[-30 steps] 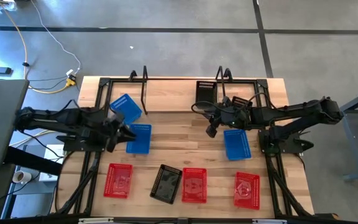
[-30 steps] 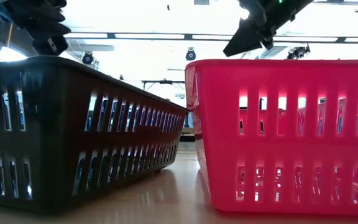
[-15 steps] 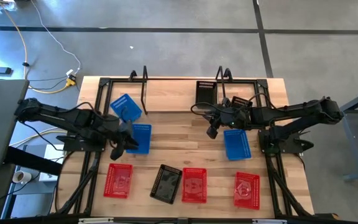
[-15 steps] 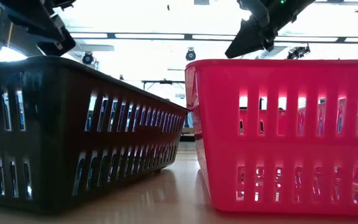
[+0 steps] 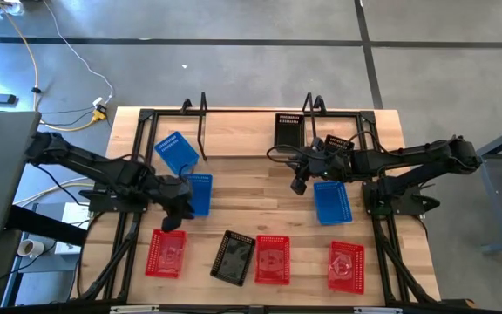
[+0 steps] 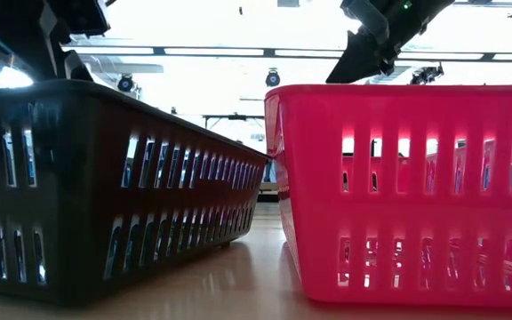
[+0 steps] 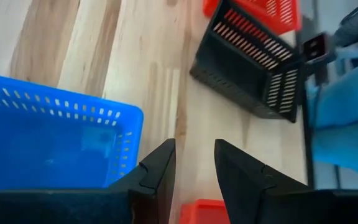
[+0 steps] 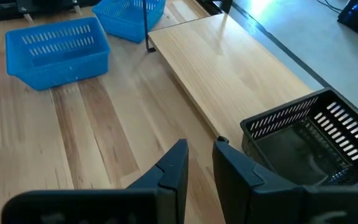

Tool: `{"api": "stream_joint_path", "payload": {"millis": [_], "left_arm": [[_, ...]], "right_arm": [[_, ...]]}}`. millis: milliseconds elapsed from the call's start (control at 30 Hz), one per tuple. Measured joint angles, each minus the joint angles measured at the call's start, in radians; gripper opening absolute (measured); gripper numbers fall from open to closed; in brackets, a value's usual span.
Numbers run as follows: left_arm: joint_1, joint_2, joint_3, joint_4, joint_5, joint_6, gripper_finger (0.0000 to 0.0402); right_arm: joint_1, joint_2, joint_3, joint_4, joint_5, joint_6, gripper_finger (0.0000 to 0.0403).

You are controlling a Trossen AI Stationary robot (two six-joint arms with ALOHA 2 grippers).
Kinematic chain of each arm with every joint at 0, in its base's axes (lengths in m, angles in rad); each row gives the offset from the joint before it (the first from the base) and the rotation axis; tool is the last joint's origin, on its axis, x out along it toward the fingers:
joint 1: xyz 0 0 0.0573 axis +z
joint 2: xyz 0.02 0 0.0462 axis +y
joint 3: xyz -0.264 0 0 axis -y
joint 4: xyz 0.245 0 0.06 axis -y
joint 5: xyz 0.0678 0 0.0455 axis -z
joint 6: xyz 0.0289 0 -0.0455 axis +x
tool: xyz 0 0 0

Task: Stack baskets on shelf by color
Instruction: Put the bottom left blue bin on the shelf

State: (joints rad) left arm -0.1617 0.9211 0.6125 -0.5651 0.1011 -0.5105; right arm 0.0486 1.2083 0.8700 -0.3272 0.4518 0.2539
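1 basket (image 5: 288, 131) on the shelf (image 5: 238, 133), 8 baskets on the table (image 5: 260, 196) before it

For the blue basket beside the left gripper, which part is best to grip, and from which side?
Probably the short end wall of the blue basket nearest the left gripper, taken from above. It sits upright, open top up, so one finger can go inside the thin rim and one outside.
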Motion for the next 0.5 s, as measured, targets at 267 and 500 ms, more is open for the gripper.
{"api": "stream_joint_path", "payload": {"millis": [267,500], "left_arm": [[-0.032,0.127,0.0,0.0,-0.05,0.016,0.0104],[-0.038,0.2,0.0,0.0,-0.066,-0.003,0.0104]], "right_arm": [[0.0,0.0,0.0,-0.006,-0.042,0.0,0.006],[0.0,0.0,0.0,-0.006,-0.043,0.0,0.006]]}}
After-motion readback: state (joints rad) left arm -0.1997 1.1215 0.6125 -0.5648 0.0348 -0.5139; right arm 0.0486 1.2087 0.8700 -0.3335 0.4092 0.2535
